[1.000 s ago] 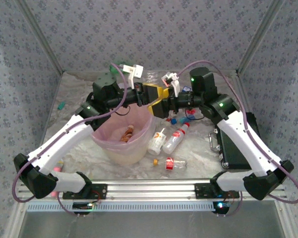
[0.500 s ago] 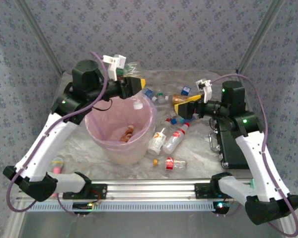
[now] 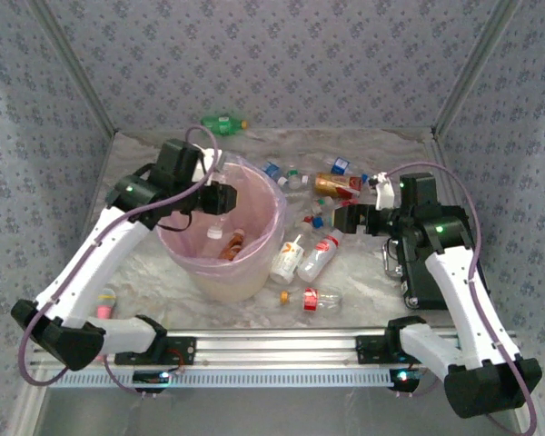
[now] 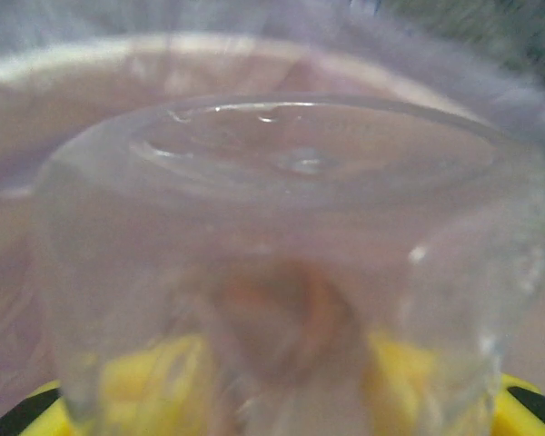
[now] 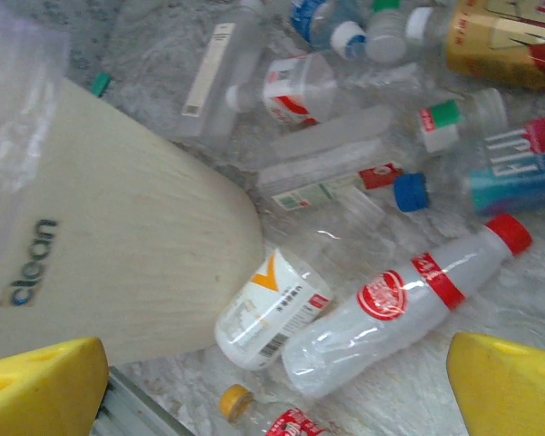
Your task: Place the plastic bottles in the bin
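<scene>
One clear bottle (image 4: 282,209) is clamped in the left jaws, base toward the wrist camera, with the yellow of the jaws showing low on either side of it. From overhead, the left arm (image 3: 109,241) is bent over the bin (image 3: 220,283). Jaws and bottle sit inside the rim line, white cap pointing down into the pink bag (image 3: 265,211). An orange-brown bottle (image 3: 234,242) lies at the bottom.

The right jaws stand wide apart, holding nothing, above the pile on the counter (image 3: 363,295) just right of the bin. Beneath them a red-labelled bottle (image 5: 407,304) lies side by side with an orange-and-white-labelled one (image 5: 271,313), which is right beside the bin wall. A small yellow-capped one (image 5: 254,413) lies nearer. More bottles with blue and green caps crowd behind. A green bottle (image 3: 222,121) lies apart, by the back wall.

Risks, as judged:
- The drop looks safe, since the bottle is well within the rim. Loose bag film is close to the jaws, though. It could catch on them as the arm pulls out and drag the lining or rock the bin.
- The pile is tight. Wide jaws coming down may straddle two bottles or shove a neighbour. Light round bottles roll, perhaps toward the black box (image 3: 427,272).
- Thin clear plastic may buckle or squirt out under a squeeze.
- Both arms share the space over the bin. A collision is likely if the right arm (image 3: 454,272) carries a bottle over before the left is out.
</scene>
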You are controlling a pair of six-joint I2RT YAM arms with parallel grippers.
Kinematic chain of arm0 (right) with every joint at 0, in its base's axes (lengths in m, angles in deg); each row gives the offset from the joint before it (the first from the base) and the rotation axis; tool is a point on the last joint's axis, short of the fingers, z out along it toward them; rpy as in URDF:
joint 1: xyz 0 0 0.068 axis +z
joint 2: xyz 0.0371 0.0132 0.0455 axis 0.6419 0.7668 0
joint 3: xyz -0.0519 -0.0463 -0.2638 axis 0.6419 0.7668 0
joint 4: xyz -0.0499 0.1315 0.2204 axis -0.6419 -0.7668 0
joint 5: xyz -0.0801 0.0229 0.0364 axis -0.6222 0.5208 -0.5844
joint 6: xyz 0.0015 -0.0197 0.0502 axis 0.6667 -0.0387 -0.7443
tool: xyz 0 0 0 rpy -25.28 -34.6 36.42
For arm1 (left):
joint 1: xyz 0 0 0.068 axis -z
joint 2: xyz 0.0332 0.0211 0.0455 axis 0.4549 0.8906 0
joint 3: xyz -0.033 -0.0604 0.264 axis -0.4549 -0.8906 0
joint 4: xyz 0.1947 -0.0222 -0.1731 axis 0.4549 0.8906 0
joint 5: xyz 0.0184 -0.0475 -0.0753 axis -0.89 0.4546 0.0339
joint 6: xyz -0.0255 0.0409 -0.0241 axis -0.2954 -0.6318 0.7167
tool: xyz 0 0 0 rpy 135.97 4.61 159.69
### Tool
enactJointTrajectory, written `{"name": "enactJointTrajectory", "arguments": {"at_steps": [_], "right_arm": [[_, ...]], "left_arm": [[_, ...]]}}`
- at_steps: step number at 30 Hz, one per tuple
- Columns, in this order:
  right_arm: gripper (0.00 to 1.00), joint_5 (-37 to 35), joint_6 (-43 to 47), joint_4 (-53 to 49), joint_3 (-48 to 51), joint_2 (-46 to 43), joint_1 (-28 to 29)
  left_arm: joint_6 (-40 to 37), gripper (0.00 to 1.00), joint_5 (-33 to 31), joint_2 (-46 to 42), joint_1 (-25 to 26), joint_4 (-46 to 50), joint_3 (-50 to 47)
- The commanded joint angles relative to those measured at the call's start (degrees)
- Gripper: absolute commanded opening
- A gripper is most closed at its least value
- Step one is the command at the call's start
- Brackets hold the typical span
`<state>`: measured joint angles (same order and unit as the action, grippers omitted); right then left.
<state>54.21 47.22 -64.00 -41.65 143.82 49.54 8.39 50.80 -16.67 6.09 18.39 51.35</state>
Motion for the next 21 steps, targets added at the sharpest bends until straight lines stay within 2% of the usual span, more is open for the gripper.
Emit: {"name": "enactJointTrajectory", "arguments": {"at_steps": [1, 8, 12, 14, 17, 21], "right_arm": [[0.97, -5.0, -2.3, -1.8, 1.0, -0.4, -0.5], [0.96, -9.1, -5.0, -2.9, 2.5, 0.2, -1.4], [0.93, -3.6, -2.4, -0.2, 4.8, -0.8, -0.4], [0.93, -3.9, -0.2, 0.7, 5.5, -1.6, 1.4], [0.91, -9.5, 2.6, -1.0, 5.0, -1.0, 5.8], [0.85, -23.5, 8.9, -7.1, 2.7, 2.4, 16.8]], "left_arm": [[-3.5, 0.00, -7.1, 1.0, 2.2, 2.3, -2.4], [-2.8, 0.00, -11.2, 2.2, 3.4, -4.5, -12.0], [-2.9, 0.00, -11.3, 3.1, 4.0, -8.6, -16.3], [-2.9, 0.00, -11.3, 3.9, 4.1, -9.9, -17.8], [-2.5, 0.00, -11.0, 5.0, 4.3, -12.6, -20.1], [-1.4, 0.00, -10.8, 6.2, 4.3, -14.0, -22.8]]}}
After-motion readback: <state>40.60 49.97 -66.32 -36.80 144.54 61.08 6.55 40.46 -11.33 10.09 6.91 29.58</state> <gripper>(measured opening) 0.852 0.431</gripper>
